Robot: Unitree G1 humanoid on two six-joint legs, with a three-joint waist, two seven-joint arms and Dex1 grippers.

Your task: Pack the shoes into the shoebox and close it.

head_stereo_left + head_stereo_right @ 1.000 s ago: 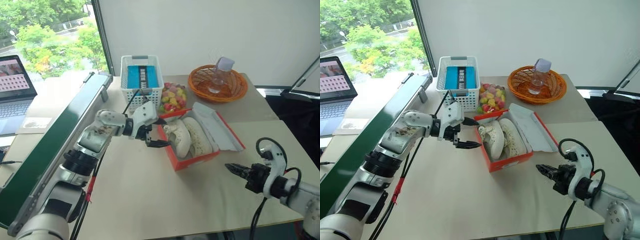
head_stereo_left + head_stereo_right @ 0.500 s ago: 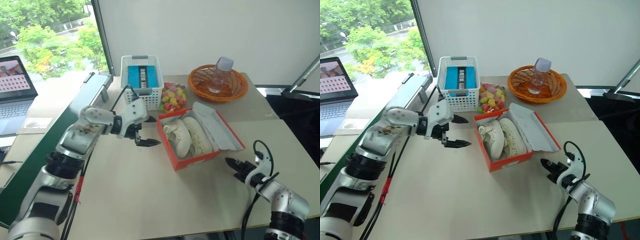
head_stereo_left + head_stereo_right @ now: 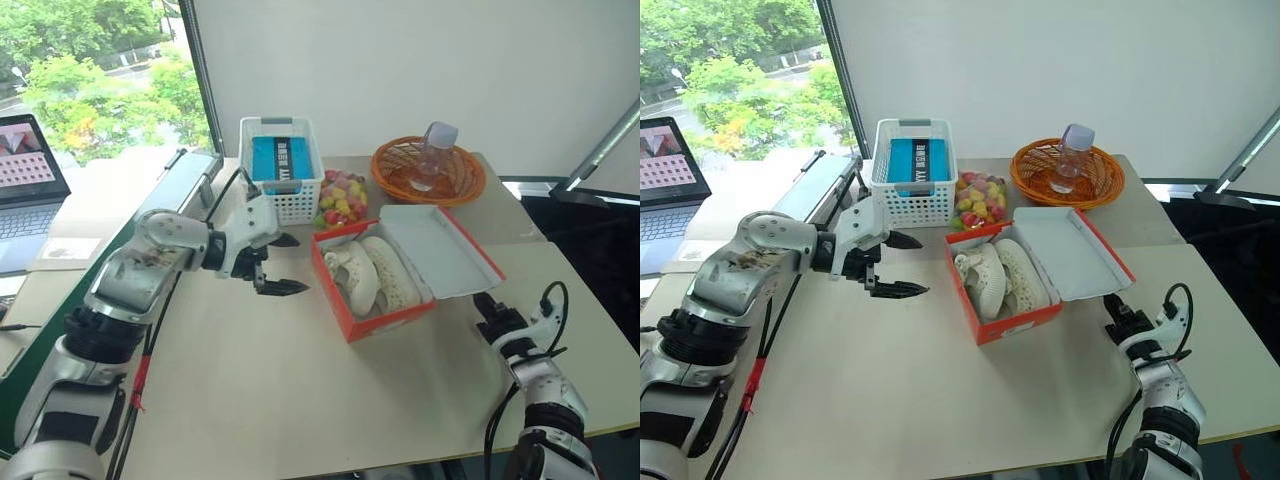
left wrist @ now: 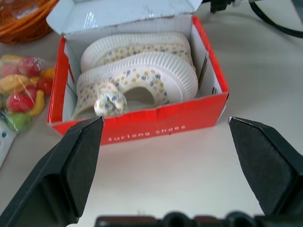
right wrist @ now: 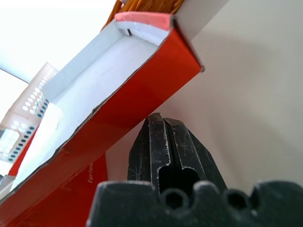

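I count two shoes (image 3: 375, 273) in one shoebox (image 3: 345, 305) (lid open). On the table (image 3: 300, 390) I log one white lattice basket (image 3: 281, 195) holding one blue box (image 3: 279, 157), one round orange basket (image 3: 400, 178) holding one clear bottle (image 3: 432, 150), and one bag of coloured toy fruit. One laptop (image 3: 30, 185) sits at the left.

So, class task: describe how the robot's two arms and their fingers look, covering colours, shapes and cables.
Both arms have silver-grey and white rounded shells with black joint rings. The left arm carries black and red cables along it; the right arm has a looping black cable. The left gripper has black, wedge-shaped fingers; the right gripper is black too.
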